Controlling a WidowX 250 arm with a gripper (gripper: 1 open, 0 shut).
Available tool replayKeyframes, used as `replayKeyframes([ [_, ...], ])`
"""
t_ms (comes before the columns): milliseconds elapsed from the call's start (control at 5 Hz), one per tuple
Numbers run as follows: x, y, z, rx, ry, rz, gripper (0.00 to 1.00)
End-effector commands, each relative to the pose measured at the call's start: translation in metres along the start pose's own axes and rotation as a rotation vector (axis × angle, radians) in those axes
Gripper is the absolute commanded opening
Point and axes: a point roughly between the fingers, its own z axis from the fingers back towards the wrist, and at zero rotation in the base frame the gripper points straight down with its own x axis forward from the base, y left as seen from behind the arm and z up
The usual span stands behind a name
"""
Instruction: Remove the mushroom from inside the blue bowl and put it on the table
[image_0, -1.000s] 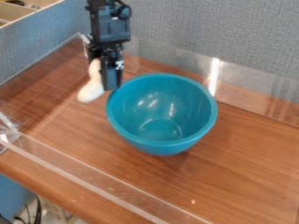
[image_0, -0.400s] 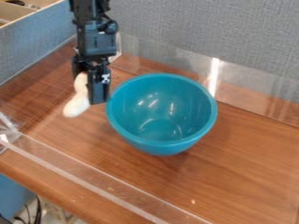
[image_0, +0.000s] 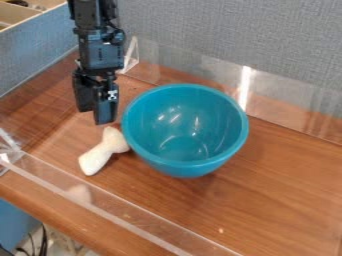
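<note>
The gripper (image_0: 98, 106) hangs over the table (image_0: 267, 190) with its fingers (image_0: 88, 101) pointing down. The fingers stand apart and there is nothing between them.

The job does not look done yet. The mushroom (image_0: 102, 153) is not in the bowl (image_0: 186, 128). It lies on its side on the brown wood, and no part of the arm touches it. The bowl looks empty inside. What seems left is for the arm to pick up the mushroom and put it in the bowl, with care not to bump the bowl.

The mushroom lies just below the fingers and a little nearer the front wall (image_0: 80, 190) of the table. There is a clear gap between the fingertips and it. Its pale stem points toward the front corner. The other end, nearer the fingers, is just beside the bowl's outer wall, maybe touching it. The bowl sits beside the fingers, on the side away from the cardboard box (image_0: 34, 40).
</note>
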Motion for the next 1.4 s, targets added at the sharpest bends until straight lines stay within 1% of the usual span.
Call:
replayKeyframes([
  [0, -0.002, -0.009, 0.027, 0.061, -0.043, -0.020, 1.00],
  [200, 0.002, -0.014, 0.021, 0.064, -0.045, -0.019, 1.00],
  [400, -0.005, -0.010, 0.021, 0.070, -0.062, -0.002, 1.00],
  [600, -0.004, -0.020, 0.020, 0.079, -0.081, 0.004, 1.00],
  [800, 0.001, -0.027, 0.012, 0.082, -0.090, 0.009, 1.00],
  [1000, 0.006, -0.032, 0.009, 0.084, -0.095, 0.002, 1.00],
  [1200, 0.014, -0.035, 0.003, 0.082, -0.098, -0.011, 1.00],
])
